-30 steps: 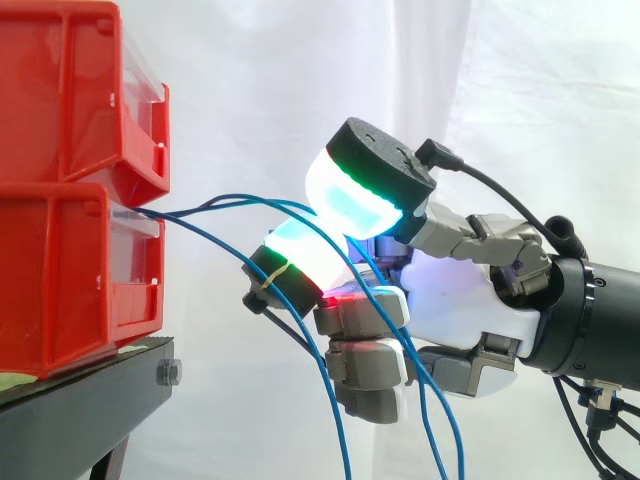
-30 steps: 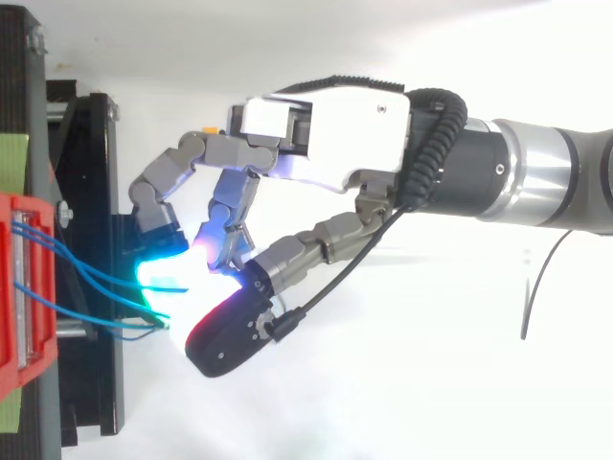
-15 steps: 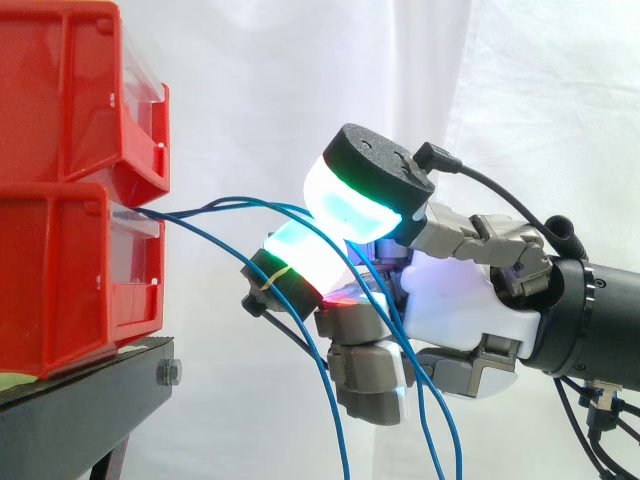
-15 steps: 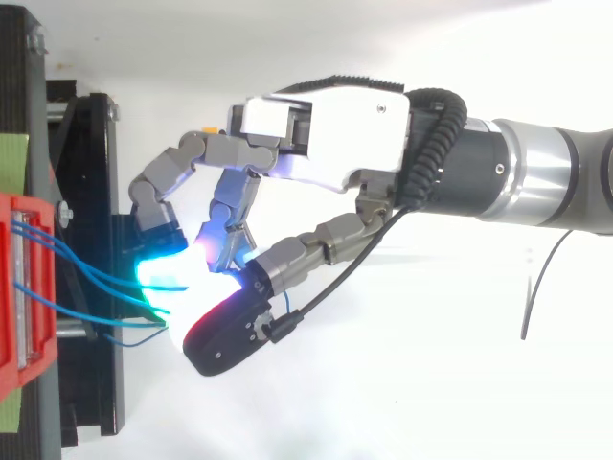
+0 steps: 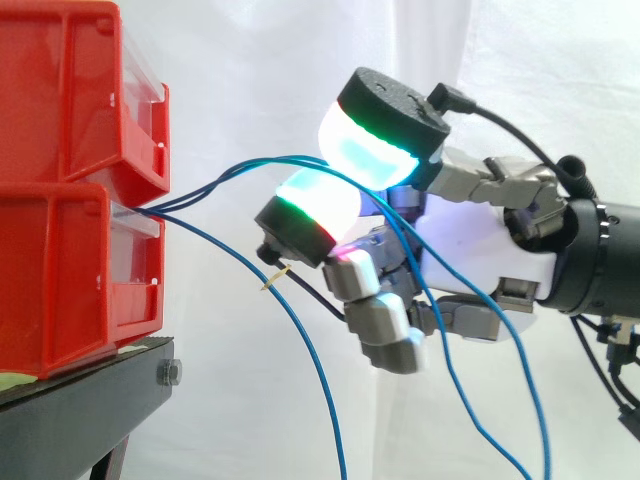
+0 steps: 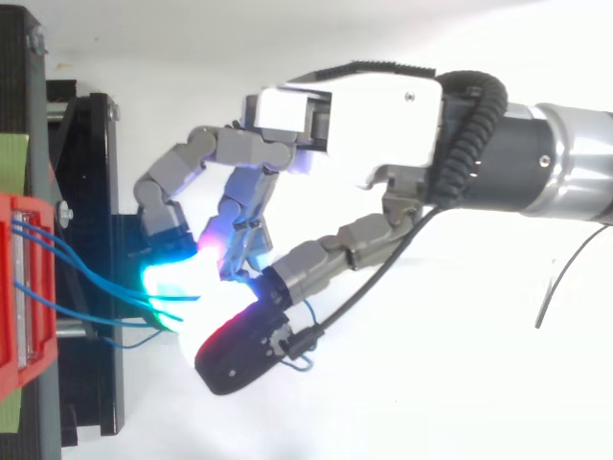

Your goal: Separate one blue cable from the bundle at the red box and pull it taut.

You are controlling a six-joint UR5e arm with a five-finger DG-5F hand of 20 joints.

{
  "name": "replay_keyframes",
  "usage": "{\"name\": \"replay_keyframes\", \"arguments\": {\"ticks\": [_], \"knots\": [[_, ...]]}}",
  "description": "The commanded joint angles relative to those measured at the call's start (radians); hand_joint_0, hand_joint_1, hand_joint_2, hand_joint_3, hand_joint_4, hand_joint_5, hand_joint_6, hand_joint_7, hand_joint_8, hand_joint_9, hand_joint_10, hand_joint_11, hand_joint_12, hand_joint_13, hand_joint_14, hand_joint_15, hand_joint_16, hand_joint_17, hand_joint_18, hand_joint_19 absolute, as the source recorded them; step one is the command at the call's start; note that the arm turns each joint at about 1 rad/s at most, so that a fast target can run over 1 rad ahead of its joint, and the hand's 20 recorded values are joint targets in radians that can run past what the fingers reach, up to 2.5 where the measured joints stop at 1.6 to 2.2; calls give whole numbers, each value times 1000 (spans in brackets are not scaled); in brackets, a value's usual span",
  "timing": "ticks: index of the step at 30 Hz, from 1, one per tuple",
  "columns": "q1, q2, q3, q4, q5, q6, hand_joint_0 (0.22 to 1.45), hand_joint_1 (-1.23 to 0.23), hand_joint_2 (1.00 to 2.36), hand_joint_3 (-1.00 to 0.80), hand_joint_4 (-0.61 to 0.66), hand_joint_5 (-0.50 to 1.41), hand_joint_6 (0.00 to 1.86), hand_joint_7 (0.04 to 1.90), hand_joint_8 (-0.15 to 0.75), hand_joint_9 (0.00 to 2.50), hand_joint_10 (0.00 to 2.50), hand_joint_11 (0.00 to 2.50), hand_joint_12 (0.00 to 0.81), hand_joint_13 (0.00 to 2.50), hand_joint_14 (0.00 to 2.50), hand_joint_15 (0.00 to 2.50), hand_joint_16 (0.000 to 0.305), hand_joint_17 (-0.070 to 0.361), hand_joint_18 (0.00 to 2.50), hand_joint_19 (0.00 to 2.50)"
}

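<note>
Two red bins are stacked at the left, and blue cables come out of the front of the lower bin [image 5: 70, 270]. Two blue strands [image 5: 230, 178] rise from it to my hand [image 5: 480, 265] and pass between two glowing fingertips [image 5: 375, 150], which pinch them. Behind the pinch they loop down past the palm. A third blue cable [image 5: 270, 290] hangs loose from the bin towards the floor. In the top view my hand [image 6: 364, 125] reaches left, its fingers curled, and the blue cables [image 6: 96, 278] run from the red bin [image 6: 14, 287] to the lit pads.
The upper red bin [image 5: 60, 90] juts out above the cable exit. A black stand [image 5: 90, 400] carries the bins, and its edge lies just under my fingertips in the top view. A white curtain hangs behind.
My hand has risen and drawn back very slightly to the right, away from the bins. The two pinched strands went up with it and run straighter from the bin.
</note>
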Motion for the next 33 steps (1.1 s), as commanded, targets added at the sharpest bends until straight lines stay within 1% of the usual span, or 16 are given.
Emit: {"name": "replay_keyframes", "arguments": {"ticks": [1, 3, 7, 10, 12, 14, 16, 18, 19, 21, 22, 26, 27, 33], "knots": [[-1, 20, 1, -150, -17, -7, 660, -851, 1015, -136, 5, -103, 906, 1239, 443, 968, 17, 656, 428, 1178, 22, 585, 57, 128, 1191, 671], [-1, 30, 0, -184, -17, -6, 661, -851, 1015, -139, 8, -102, 906, 1234, 439, 928, 16, 639, 424, 1157, 21, 585, 57, 127, 1177, 665], [-3, 40, 0, -207, -17, -6, 663, -844, 1015, -164, 10, -105, 905, 1238, 430, 903, 17, 644, 421, 1131, 20, 583, 56, 125, 1141, 670], [-4, 53, 0, -231, -17, -4, 663, -828, 1016, -219, 31, -111, 905, 1234, 422, 885, 15, 666, 420, 1112, 22, 614, 55, 124, 1110, 699], [-4, 54, 0, -236, -16, -4, 662, -792, 1013, -311, 68, -123, 906, 1218, 413, 873, 16, 683, 423, 1094, 23, 630, 55, 124, 1087, 731], [-4, 59, 0, -245, -14, -4, 661, -773, 1011, -350, 80, -126, 906, 1208, 414, 869, 19, 689, 427, 1091, 23, 634, 56, 126, 1085, 733], [-4, 68, 0, -263, -13, -1, 659, -738, 1006, -424, 110, -132, 904, 1195, 417, 855, 18, 701, 431, 1074, 22, 633, 57, 128, 1084, 745], [-6, 71, 0, -288, -13, 2, 646, -711, 1004, -449, 116, -133, 902, 1166, 414, 851, 19, 713, 434, 1071, 24, 650, 57, 129, 1082, 754], [-6, 79, 0, -299, -13, 2, 638, -702, 1003, -461, 125, -134, 898, 1162, 415, 853, 18, 713, 436, 1071, 22, 648, 57, 129, 1082, 762], [-6, 79, 0, -306, -13, 3, 633, -690, 1001, -481, 137, -135, 893, 1143, 412, 852, 18, 725, 438, 1068, 25, 652, 58, 130, 1079, 763], [-7, 85, 0, -312, -13, 3, 632, -682, 1000, -492, 137, -135, 891, 1149, 412, 852, 19, 726, 437, 1068, 24, 657, 58, 130, 1080, 772], [-9, 88, 0, -320, -13, 3, 616, -646, 1000, -500, 148, -136, 880, 1160, 411, 857, 16, 735, 442, 1076, 23, 670, 58, 131, 1076, 782], [-9, 88, 0, -320, -13, 3, 617, -639, 1000, -500, 150, -135, 879, 1132, 414, 859, 19, 735, 443, 1081, 23, 683, 59, 132, 1079, 783], [-10, 88, 0, -320, -11, 11, 628, -651, 1001, -481, 149, -135, 867, 1134, 411, 880, 20, 762, 444, 1100, 24, 708, 59, 134, 1091, 810]]}}
